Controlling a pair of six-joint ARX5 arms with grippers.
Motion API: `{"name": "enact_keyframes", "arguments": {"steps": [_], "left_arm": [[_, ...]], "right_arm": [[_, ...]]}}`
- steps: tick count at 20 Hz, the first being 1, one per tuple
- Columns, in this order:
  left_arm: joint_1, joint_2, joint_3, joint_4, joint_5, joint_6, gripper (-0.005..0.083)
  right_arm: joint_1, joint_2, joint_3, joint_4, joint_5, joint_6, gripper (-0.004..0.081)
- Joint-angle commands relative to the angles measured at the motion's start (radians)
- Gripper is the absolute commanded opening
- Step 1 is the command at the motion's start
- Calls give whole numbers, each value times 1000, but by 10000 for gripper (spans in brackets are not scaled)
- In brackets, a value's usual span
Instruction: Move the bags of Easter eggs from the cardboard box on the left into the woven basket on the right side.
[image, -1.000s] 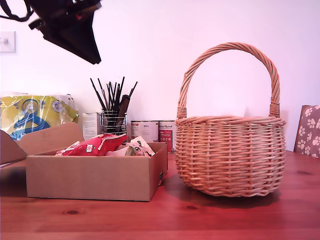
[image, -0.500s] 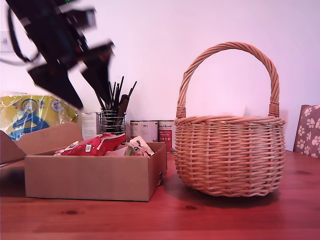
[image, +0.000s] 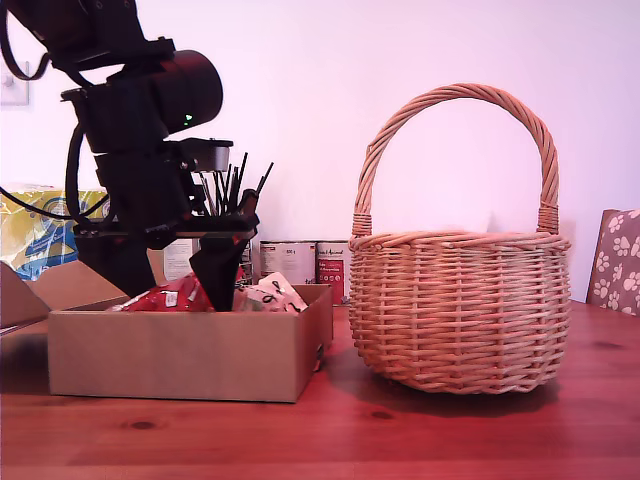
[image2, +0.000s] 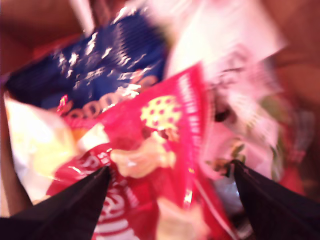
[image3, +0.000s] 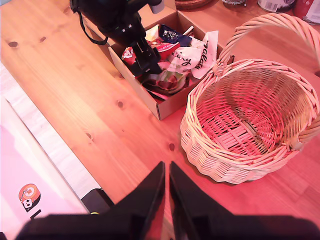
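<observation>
Red, cream and blue bags of Easter eggs (image: 182, 293) heaped in open cardboard box (image: 190, 352), beside empty upright woven basket (image: 460, 310).

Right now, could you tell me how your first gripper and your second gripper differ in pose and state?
My first gripper is open, jaws spread over a red bag down in the cardboard box; my second gripper is shut, fingertips together. The first is low among the bags; the second hangs high above the bare table, beside the woven basket, which holds nothing. Neither grips anything.

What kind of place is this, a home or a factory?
Probably a home room: a wooden table, a wire holder of brushes and tins against a plain wall, and a paw-print cushion at the exterior view's right.
</observation>
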Motion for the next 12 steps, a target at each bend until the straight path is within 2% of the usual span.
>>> {"name": "enact_keyframes", "arguments": {"steps": [1, 2, 3, 4, 6, 7, 8, 12], "left_arm": [[8, 39, -12, -20, -20, -6, 727], [8, 39, -12, -27, -20, -11, 713], [8, 39, -12, -35, -19, -15, 646], [8, 39, -12, -44, -15, -23, 519], [8, 39, -12, -40, -8, -21, 191], [8, 39, -12, -32, -2, -21, 104], [8, 39, -12, -26, 8, -21, 70], [8, 30, -6, -17, 19, -21, 68]], "right_arm": [[0, -6, -14, 5, 0, -3, -13], [0, -6, -14, 5, 0, -3, -13], [0, -6, -14, 5, 0, -3, -13], [0, -6, -14, 6, 0, -4, -12], [0, -6, -14, 5, 0, -4, -13], [0, -6, -14, 5, 0, -4, -13], [0, -6, -14, 4, 0, -4, -13], [0, -6, -14, -2, 0, -4, -13]]}}
